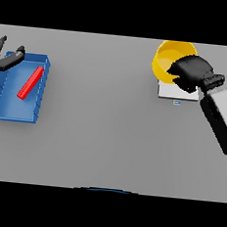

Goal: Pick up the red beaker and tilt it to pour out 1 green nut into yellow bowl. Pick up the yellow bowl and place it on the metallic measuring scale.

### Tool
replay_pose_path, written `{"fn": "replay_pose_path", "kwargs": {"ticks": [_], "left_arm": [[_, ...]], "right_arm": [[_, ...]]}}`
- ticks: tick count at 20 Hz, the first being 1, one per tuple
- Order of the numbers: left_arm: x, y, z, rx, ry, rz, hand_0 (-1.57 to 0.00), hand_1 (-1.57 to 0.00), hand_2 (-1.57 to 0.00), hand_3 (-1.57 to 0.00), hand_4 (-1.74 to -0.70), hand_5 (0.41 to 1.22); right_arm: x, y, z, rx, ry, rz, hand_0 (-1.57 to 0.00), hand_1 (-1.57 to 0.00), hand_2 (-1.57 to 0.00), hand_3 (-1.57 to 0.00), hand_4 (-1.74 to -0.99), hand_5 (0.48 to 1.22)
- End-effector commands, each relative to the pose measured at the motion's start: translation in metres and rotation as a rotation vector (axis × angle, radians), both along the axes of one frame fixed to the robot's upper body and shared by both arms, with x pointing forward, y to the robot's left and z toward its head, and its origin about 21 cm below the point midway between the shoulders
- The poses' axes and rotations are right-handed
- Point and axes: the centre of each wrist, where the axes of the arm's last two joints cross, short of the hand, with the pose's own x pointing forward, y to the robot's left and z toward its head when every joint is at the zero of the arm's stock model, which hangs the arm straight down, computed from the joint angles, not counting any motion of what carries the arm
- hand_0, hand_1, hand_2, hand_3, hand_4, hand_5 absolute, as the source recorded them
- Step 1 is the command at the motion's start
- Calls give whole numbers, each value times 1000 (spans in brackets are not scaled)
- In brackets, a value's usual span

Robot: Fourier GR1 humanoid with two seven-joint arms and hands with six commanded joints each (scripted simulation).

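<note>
The table [108, 134] is grey, flat and smooth, with no shine. The yellow bowl [165, 59] looks like smooth plastic with a soft glow inside. The scale [174, 92] under it is pale and silvery, like dull metal. The blue tray [3, 109] looks like smooth matt plastic. The red bar [30, 82] in it is plain and smooth. The right hand [190, 74] looks like dark, slightly shiny plastic. The left hand [5, 58] is dark too.

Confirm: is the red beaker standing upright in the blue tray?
No. The red beaker lies on its side, slanted across the floor of the blue tray.
</note>
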Motion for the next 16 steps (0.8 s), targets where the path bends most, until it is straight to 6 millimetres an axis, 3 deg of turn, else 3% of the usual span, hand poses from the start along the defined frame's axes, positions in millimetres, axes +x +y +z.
{"fn": "replay_pose_path", "kwargs": {"ticks": [1, 6, 10, 16], "left_arm": [[-2, 1, 1, -2, -2, -3, 1, 1, 1, 1, -853, 761], [-2, -2, 0, 9, 21, 19, 1, 1, 1, 1, -863, 784], [2, -5, -3, 18, 21, 16, 1, 1, 1, 1, -858, 804], [0, -5, -4, 20, 29, 4, 1, 1, 1, 1, -847, 796]], "right_arm": [[3, -5, -5, 6, 7, -16, -1569, -1571, -1551, -1154, -1741, 1221], [16, -24, -24, 19, 29, -85, -1570, -1571, -1475, -1206, -1741, 1221], [20, -29, -35, 37, 62, -116, -1571, -1571, -1398, -1342, -1741, 1221], [21, -35, -48, 25, 88, -140, -1571, -1571, -1380, -1417, -1741, 1221]]}}
